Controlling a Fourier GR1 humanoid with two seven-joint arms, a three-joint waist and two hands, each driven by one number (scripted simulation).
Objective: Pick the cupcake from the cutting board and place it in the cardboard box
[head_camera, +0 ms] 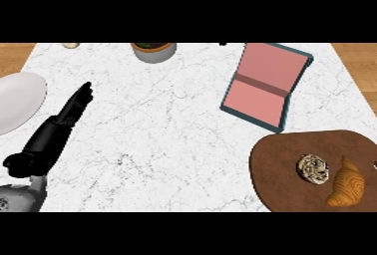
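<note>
Brown wood makes up the rounded cutting board [294, 154] at the counter's lower right, and it serves as the landmark here. On its right half sits the small round cupcake [314, 169] with a speckled brown-and-cream top, and just right of that cupcake lies a golden curved croissant [346, 183], the two nearly touching. Above the board, its near corner right at the board's top edge, lies an open box with a pink inside and a dark teal rim [264, 85], tilted on the white marble counter [169, 144]. Far left of the board, the black left hand [63, 122] rests with fingers straight and pressed together, pointing up the counter and holding nothing. A white round plate [18, 99] sits just beyond that hand, at the left edge. A grey pot [154, 51] stands at the counter's far edge. The right hand does not show.
</note>
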